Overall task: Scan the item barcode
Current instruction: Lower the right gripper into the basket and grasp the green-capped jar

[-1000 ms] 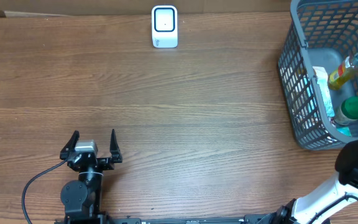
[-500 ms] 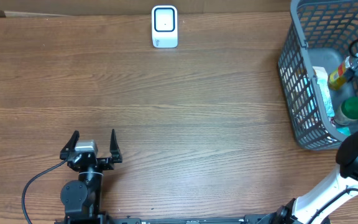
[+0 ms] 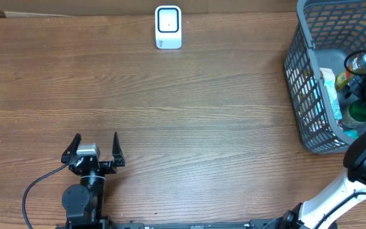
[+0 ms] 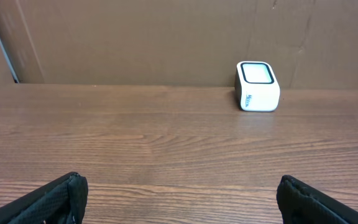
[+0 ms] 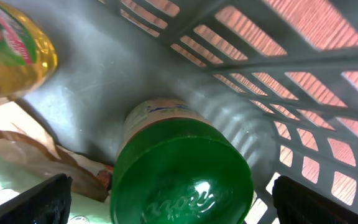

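My right gripper (image 5: 169, 199) hangs open inside the grey basket (image 3: 299, 83), its two fingers on either side of a jar with a green lid (image 5: 182, 177) and not touching it. A yellow bottle (image 5: 11, 50) lies just beyond the jar. From overhead the right wrist (image 3: 364, 83) covers part of the bottle, and the green lid (image 3: 359, 113) shows below it. The white barcode scanner (image 3: 168, 27) stands at the table's far edge, also in the left wrist view (image 4: 257, 86). My left gripper (image 3: 95, 145) rests open near the front edge, holding nothing.
A pale packet (image 3: 330, 95) leans against the basket's left wall, and crumpled wrapping (image 5: 23, 152) lies beside the jar. The basket's lattice wall (image 5: 278, 81) rises close on the right of the jar. Cardboard (image 4: 166, 37) backs the table behind the scanner.
My right arm has come down into the basket over the yellow bottle and the green-lidded jar. The left arm has not moved.
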`<state>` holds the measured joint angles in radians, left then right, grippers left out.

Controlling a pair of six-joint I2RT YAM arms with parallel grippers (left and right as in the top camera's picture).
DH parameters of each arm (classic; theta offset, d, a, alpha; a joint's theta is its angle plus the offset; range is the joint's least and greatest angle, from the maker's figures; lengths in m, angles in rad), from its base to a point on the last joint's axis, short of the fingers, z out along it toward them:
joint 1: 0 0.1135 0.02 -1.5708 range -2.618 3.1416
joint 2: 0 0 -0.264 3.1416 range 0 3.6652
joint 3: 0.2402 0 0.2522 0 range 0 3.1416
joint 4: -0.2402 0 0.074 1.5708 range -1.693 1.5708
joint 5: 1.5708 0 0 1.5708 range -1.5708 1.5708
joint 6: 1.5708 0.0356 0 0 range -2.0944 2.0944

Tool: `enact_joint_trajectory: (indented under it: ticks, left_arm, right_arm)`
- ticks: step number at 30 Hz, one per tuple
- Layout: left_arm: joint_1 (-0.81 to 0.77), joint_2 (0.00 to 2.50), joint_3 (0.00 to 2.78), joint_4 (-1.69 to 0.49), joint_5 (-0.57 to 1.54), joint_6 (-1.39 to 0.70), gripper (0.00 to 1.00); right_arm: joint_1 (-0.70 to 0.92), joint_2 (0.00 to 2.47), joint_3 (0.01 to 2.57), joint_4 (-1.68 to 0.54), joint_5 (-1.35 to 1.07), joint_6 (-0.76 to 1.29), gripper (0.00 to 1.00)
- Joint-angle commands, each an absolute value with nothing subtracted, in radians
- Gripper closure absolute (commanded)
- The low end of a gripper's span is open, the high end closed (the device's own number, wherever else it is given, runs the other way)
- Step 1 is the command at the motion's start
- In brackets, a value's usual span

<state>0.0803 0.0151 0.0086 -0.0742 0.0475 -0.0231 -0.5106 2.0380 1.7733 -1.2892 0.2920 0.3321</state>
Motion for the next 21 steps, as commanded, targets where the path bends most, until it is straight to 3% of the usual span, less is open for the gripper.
enact_joint_trajectory:
  ticks: [1,7,12,21]
  left_arm:
    - [0.086,0.006,0.005,-0.075,0.043,-0.022,0.00]
    - [0.086,0.006,0.005,-0.075,0.043,-0.022,0.00]
    - [0.086,0.006,0.005,-0.075,0.043,-0.022,0.00]
    - [0.086,0.006,0.005,-0.075,0.043,-0.022,0.00]
  right_arm:
    - [-0.517,2.045,1.747,-1.270,0.314,0.371,0.00]
    - [-0.517,2.045,1.709,-1.235,0.313,0.371,0.00]
    - [-0.517,2.045,1.710,-1.238,0.313,0.366,0.27]
    - [-0.517,2.042,1.788,-1.309,0.273,0.367,0.33]
